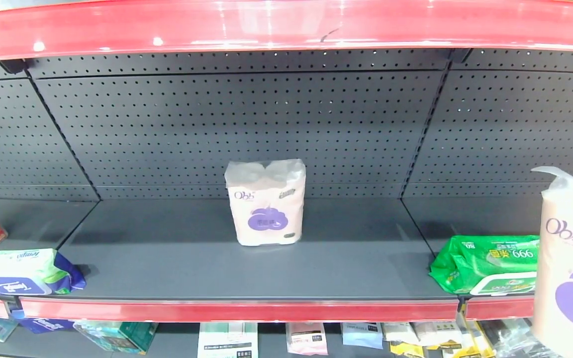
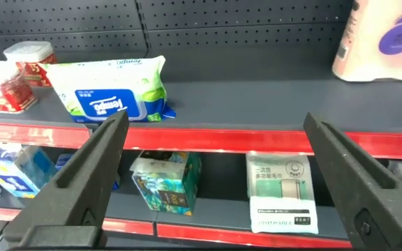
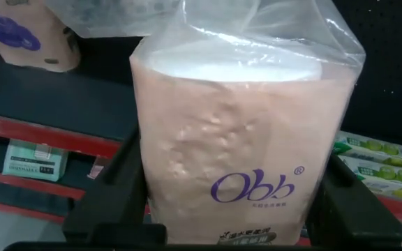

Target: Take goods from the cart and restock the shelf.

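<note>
Tissue pack, base cut off, clamped in right tool; left tool spread apart

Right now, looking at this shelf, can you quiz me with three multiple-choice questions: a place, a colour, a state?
1. Where does the standing roll pack sit?
A) middle bay of the shelf
B) lower shelf
C) far-left bay
2. What colour is the front strip?
A) blue
B) red
C) yellow
3. What is the right pincer doing?
A) hanging open, empty
B) gripping a green wipes bag
C) gripping a second roll pack
Answers: 1 A, it stands mid-bay in the head view; 2 B, the strip is red; 3 C, its fingers flank that pack.
</note>
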### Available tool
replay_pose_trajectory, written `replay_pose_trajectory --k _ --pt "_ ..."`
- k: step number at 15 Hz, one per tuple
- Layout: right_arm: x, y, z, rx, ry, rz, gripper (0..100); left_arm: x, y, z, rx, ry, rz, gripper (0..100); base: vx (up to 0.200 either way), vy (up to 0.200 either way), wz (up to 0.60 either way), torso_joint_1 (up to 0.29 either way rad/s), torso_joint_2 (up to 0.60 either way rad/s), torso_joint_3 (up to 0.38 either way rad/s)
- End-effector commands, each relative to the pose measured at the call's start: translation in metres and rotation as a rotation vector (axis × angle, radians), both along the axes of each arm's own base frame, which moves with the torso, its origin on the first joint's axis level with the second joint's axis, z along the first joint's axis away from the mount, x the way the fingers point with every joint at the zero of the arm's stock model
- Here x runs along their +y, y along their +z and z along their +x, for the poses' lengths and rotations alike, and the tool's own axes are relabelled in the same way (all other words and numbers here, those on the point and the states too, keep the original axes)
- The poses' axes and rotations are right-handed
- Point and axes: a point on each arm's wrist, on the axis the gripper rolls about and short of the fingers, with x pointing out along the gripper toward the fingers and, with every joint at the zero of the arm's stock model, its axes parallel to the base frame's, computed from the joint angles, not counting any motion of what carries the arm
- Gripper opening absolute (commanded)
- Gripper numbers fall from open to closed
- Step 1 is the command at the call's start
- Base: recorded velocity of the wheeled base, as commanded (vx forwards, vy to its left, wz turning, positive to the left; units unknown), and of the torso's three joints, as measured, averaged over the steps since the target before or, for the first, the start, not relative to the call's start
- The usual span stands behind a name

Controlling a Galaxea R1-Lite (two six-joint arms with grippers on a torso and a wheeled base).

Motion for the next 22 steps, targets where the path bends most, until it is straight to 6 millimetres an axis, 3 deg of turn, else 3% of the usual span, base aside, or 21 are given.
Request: replay_pose_trajectory --k 1,2,3,4,5,6,10,11,13,17,22 --pt "-0.001 -0.003 -0.011 -0.037 0.003 0.006 0 0.000 0.000 0.000 -0.001 -0.001 0.000 100 0.000 0.000 0.00 0.000 0.00 0.000" --pt "-0.001 -0.006 -0.014 -0.043 0.001 0.006 0 0.000 0.000 0.000 0.001 -0.001 -0.002 100 0.000 0.000 0.00 0.000 0.00 0.000" --pt "-0.002 -0.006 -0.018 -0.057 -0.007 0.018 0 -0.001 0.012 -0.004 -0.042 -0.011 0.003 100 0.000 0.000 0.00 0.000 0.00 0.000" --pt "-0.002 -0.008 -0.021 -0.060 -0.014 0.036 0 0.000 0.070 0.001 -0.048 -0.022 -0.039 100 0.000 0.000 0.00 0.000 0.00 0.000" --pt "-0.002 -0.009 -0.021 -0.057 -0.007 0.052 0 0.003 0.105 0.020 -0.022 -0.035 -0.191 100 0.000 0.000 0.00 0.000 0.00 0.000" --pt "-0.002 -0.013 -0.021 -0.047 -0.003 0.071 0 0.005 0.121 0.037 0.016 -0.041 -0.198 100 0.000 0.000 0.00 0.000 0.00 0.000" --pt "-0.003 -0.019 -0.028 -0.068 -0.015 0.072 0 0.015 0.113 0.105 0.248 -0.019 -0.180 100 0.000 0.000 0.00 0.000 0.00 0.000" --pt "-0.003 -0.019 -0.028 -0.069 -0.016 0.074 0 0.015 0.110 0.111 0.275 -0.028 -0.180 100 0.000 0.000 0.00 0.000 0.00 0.000" --pt "-0.003 -0.020 -0.027 -0.058 -0.018 0.072 0 0.018 0.098 0.152 0.380 -0.203 -0.158 100 0.000 0.000 0.00 0.000 0.00 0.000" --pt "-0.003 -0.023 -0.028 -0.053 -0.026 0.069 0 0.028 0.070 0.202 0.469 -0.524 0.009 100 0.000 0.000 0.00 0.000 0.00 0.000" --pt "-0.003 -0.024 -0.027 -0.049 -0.036 0.066 0 0.026 0.076 0.291 0.362 -0.876 0.046 100 0.000 0.000 0.00 0.000 0.00 0.000"
